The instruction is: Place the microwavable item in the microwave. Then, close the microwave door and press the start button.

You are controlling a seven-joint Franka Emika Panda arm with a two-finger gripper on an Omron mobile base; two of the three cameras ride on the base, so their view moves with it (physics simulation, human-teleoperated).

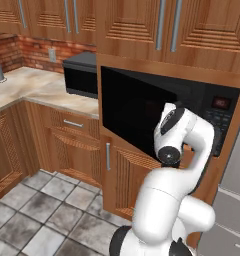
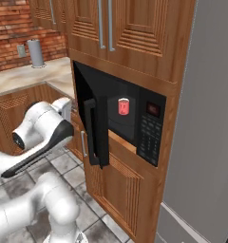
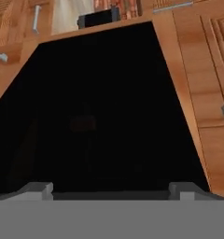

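The red cup is seen standing upright inside the microwave, so the placing appears done. The microwave door is swung partly open, hinged on the left, its handle edge turned outward toward the arm. In the hand view the door's dark glass lies directly ahead of the gripper, whose jaws are spread wide and hold nothing. Contact with the panel cannot be confirmed; closing probably calls for a push toward the cavity.
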